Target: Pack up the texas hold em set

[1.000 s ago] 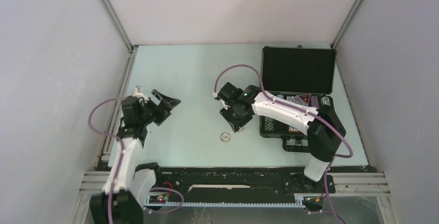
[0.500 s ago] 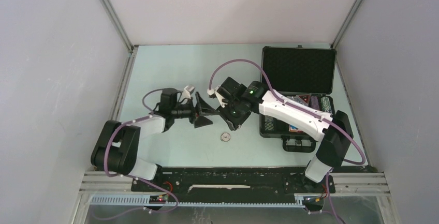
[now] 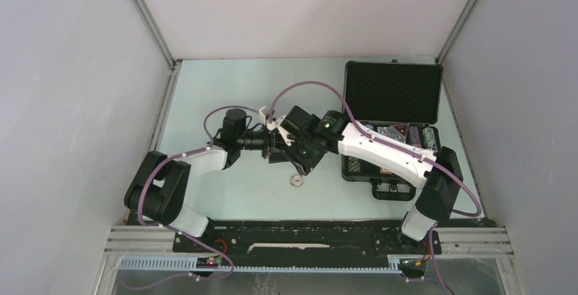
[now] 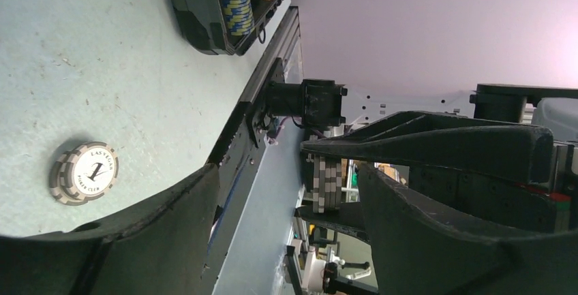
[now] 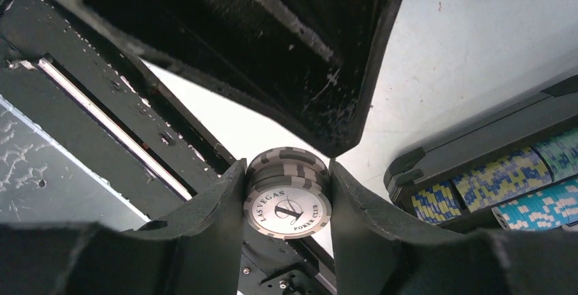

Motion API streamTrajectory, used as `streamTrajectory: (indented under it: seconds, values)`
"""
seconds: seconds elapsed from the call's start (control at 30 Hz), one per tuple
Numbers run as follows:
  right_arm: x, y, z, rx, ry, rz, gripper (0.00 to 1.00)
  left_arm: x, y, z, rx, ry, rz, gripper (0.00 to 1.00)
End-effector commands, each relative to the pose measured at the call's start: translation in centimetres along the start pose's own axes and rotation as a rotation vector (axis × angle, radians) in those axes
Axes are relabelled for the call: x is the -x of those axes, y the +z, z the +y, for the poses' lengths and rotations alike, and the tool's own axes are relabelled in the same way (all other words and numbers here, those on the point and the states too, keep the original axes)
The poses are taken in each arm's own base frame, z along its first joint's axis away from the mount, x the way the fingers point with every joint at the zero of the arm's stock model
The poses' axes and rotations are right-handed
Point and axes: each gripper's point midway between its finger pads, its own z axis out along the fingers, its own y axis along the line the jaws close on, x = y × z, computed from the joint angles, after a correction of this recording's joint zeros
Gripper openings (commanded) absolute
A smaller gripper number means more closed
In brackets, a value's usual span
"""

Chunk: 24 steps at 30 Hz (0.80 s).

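R gripper [image 5: 286,184] pinched a grey chip stack [image 5: 288,206] above mid-table. L gripper [image 4: 286,172] gaped wide & empty just beside it. A 2nd chip stack [image 3: 297,181] lay on the table [image 3: 225,90], left of the open case [image 3: 392,94].

Case [image 3: 392,94] sits right; loose chips [image 3: 296,181] lie left (apparently flat on table [image 3: 225,90]).

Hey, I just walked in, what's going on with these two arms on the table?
A poker set is being packed. The right hand is clamped on a short stack of grey-and-white chips, raised off the table. The left hand is open and faces that stack close up without gripping it; it looks like a handover, though that's a guess. A second small stack lies on the table. The black case sits open, with chip rows inside.
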Motion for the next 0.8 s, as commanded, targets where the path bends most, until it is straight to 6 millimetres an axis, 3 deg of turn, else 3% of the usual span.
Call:
streamTrajectory:
  seconds: [0.0, 0.23, 0.6, 0.77]
  values:
    - [1.2, -0.4, 0.0, -0.013, -0.023, -0.039, 0.00, -0.2, 0.4, -2.0, -0.062, 0.070, 0.050, 0.79]
    - [1.6, -0.3, -0.6, -0.051, -0.028, -0.043, 0.00, -1.7, 0.4, -2.9, -0.093, 0.111, 0.094, 0.81]
    - [2.9, -0.2, -0.7, -0.091, -0.045, -0.076, 0.00, -3.8, 1.1, -3.5, -0.121, 0.135, 0.169, 0.66]
    - [3.5, -0.2, -0.6, -0.093, -0.046, -0.090, 0.00, -4.5, 1.3, -4.2, -0.138, 0.162, 0.194, 0.65]
